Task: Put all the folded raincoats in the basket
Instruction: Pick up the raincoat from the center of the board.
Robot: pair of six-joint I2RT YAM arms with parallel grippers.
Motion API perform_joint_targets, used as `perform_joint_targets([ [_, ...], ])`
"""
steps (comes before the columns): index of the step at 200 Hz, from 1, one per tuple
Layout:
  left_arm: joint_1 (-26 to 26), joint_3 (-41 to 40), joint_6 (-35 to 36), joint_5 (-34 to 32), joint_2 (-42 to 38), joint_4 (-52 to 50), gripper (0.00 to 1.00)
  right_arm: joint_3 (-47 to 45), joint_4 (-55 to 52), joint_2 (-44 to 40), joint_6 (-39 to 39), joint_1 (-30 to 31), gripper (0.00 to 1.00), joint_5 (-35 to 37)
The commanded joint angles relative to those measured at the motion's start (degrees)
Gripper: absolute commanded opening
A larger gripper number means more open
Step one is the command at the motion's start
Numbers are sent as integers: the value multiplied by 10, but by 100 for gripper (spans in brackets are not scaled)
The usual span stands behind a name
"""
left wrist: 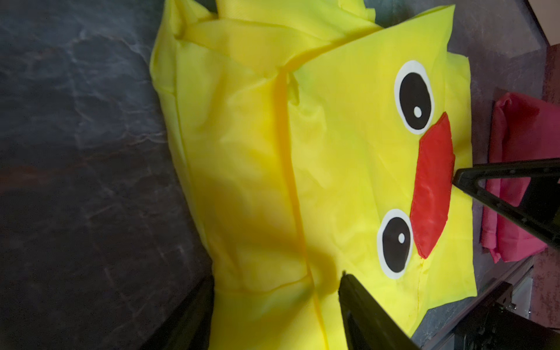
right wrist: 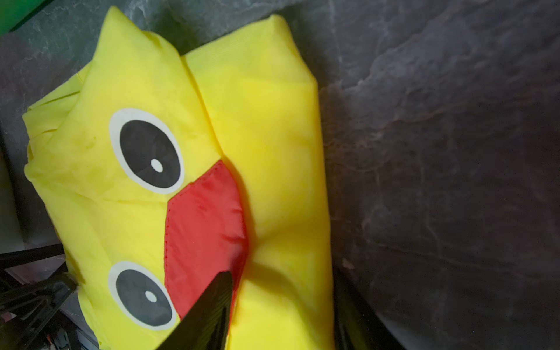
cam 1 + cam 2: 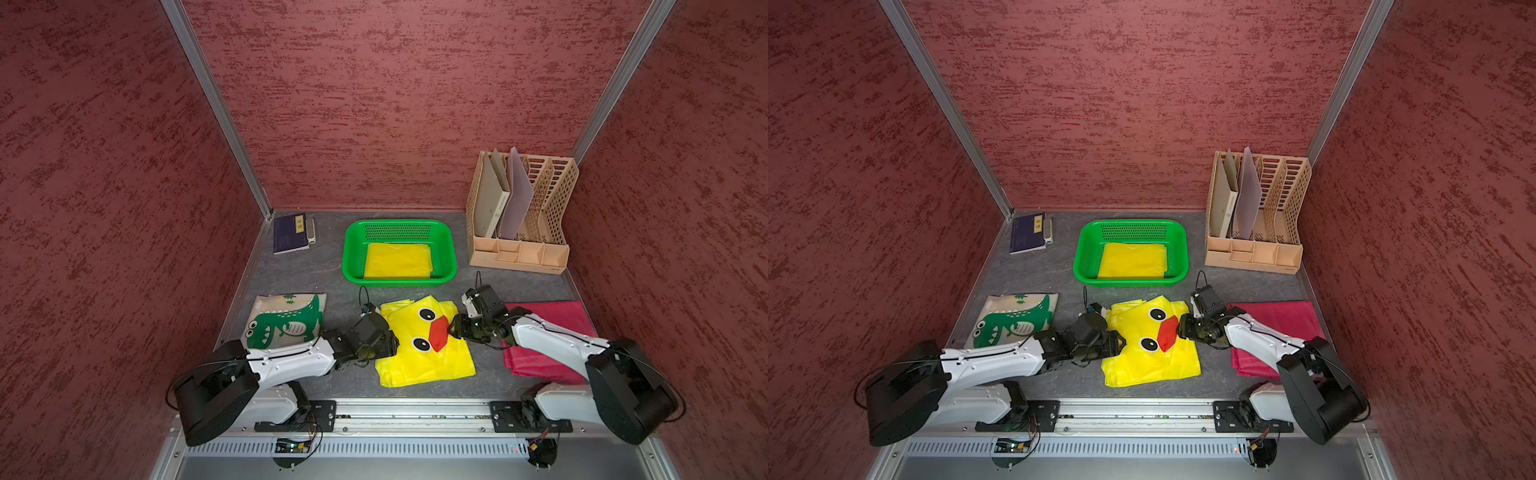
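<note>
Yellow fabric with a duck face marks the folded raincoat (image 3: 415, 370). It lies flat on the grey table (image 3: 324, 274), just in front of the basket (image 3: 352, 249) and outside it. In both top views I see it between the two arms.

The left claw (image 3: 394, 337) sits at the raincoat's left edge. In the left wrist view its fingers (image 1: 363, 315) stand spread, one on each side of a strip of yellow cloth, with a clear gap and no pinch.

The right claw (image 3: 453, 328) sits at the opposite edge, beside the red beak (image 3: 439, 332). In the right wrist view one finger (image 2: 212, 306) lies over the beak. The other runs along the fabric's far edge, so these jaws also stand apart around cloth.

The green basket holds a plain yellow fold (image 3: 397, 261) on its mesh floor.

Other items on the table:
- dinosaur-print fold (image 3: 286, 320), left of the raincoat
- pink fold (image 3: 548, 332), under the right arm
- beige file organizer (image 3: 523, 216), back right
- dark notebook (image 3: 291, 232), back left
</note>
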Motion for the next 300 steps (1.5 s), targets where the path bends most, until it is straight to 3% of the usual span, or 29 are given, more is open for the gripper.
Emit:
perform_joint_targets([
  [1, 0, 11, 5, -19, 6, -40, 62, -25, -25, 3, 16, 14, 52, 12],
  [31, 0, 25, 9, -28, 3, -41, 47, -22, -26, -1, 23, 26, 46, 13],
  [53, 0, 37, 11, -29, 15, -39, 26, -25, -22, -14, 33, 33, 44, 19],
  [87, -1, 51, 17, -19, 31, -27, 9, -27, -14, -33, 44, 47, 35, 26],
  [98, -1, 56, 18, -18, 37, -32, 5, -26, -16, -37, 51, 52, 30, 29],
  [113, -2, 62, 19, -18, 42, -41, 0, -25, -16, -39, 56, 60, 15, 31],
  [125, -3, 67, 18, -19, 42, -52, 0, -23, -19, -40, 60, 65, 4, 34],
  [137, -3, 72, 19, -23, 38, -63, 0, -20, -25, -42, 64, 69, 0, 37],
  [300, -9, 104, 34, -53, -50, -124, 0, 4, -109, -170, 90, 85, 0, 72],
])
